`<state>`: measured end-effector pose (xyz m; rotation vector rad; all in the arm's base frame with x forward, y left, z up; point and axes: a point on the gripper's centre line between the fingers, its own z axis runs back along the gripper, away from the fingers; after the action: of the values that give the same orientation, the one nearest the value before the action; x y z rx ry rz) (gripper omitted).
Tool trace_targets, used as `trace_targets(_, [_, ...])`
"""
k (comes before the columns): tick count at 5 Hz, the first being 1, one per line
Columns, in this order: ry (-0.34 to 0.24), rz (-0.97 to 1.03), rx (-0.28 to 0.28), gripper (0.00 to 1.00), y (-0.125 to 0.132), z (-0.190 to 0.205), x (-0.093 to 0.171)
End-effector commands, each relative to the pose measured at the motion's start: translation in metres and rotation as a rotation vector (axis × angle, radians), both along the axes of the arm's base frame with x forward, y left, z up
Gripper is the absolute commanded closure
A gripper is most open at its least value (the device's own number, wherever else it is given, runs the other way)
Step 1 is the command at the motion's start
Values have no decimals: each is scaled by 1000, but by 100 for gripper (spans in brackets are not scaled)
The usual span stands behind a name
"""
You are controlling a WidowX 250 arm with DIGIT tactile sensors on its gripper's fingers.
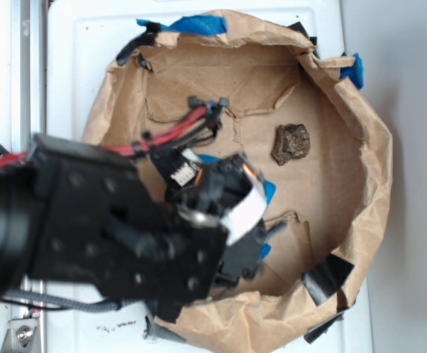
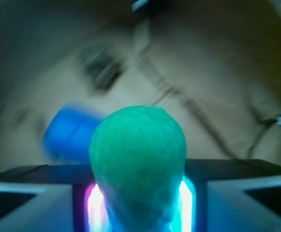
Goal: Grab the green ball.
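Note:
In the wrist view the green ball [image 2: 137, 145] fills the centre, pale green and finely dimpled. It sits squeezed between two glowing pads [image 2: 95, 205], so my gripper [image 2: 139, 209] is shut on it. In the exterior view the black arm reaches in from the lower left and my gripper [image 1: 259, 229] hangs over the brown paper floor. The ball itself is hidden there behind the gripper's body. The background of the wrist view is smeared.
A dark brown lumpy rock [image 1: 291, 143] lies on the paper to the upper right of the gripper. A blue cylinder [image 2: 70, 133] lies behind and to the left of the ball, a good part of it showing [image 1: 270, 191]. Crumpled brown paper walls [image 1: 371, 162] ring the area, with blue tape [image 1: 198, 24].

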<state>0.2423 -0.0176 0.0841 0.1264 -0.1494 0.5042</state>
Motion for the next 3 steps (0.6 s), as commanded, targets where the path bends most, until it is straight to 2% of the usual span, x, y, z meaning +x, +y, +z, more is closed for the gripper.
trace_targets(1, [132,-296,-217,100,31,40,14])
trace_targets(2, [161,-405,-296,100,35,55,19])
trace_targets(3, [97,-401,-294,100,33,68,18])
